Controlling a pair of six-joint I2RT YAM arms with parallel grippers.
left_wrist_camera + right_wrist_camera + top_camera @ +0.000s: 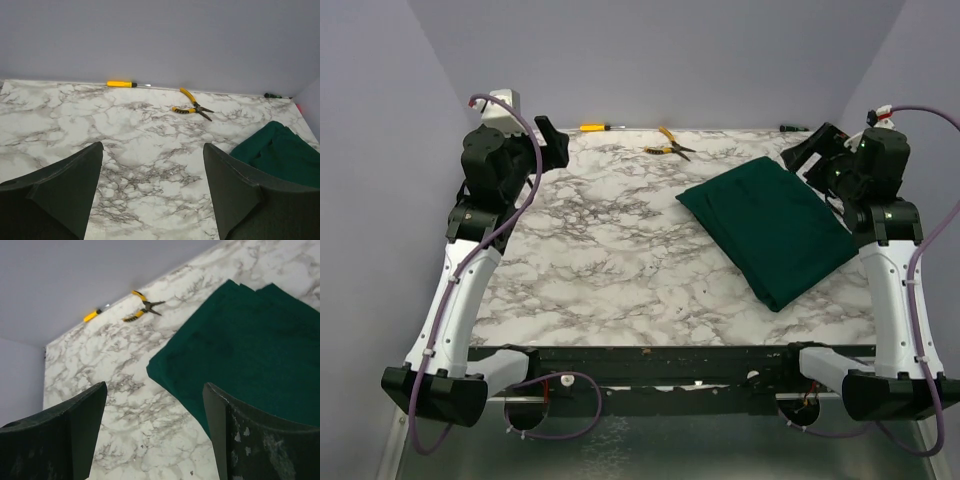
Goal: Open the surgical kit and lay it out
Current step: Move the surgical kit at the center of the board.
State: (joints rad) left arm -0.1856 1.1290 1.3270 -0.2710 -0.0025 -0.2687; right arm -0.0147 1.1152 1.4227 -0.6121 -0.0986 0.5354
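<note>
The surgical kit [770, 225] lies folded shut as a dark green cloth bundle on the right half of the marble table; its contents are hidden inside. Its corner shows at the right of the left wrist view as green cloth [280, 152], and it fills the right of the right wrist view [245, 350]. My left gripper [550, 143] hangs open above the far left of the table, nothing between its fingers [152, 150]. My right gripper [812, 150] is raised at the far right corner beside the bundle, open and empty [155, 390].
Yellow-handled pliers [669, 147] and a yellow-handled screwdriver [596, 127] lie near the back wall. A small dark object [272, 95] sits at the far right back edge. Walls close in on three sides.
</note>
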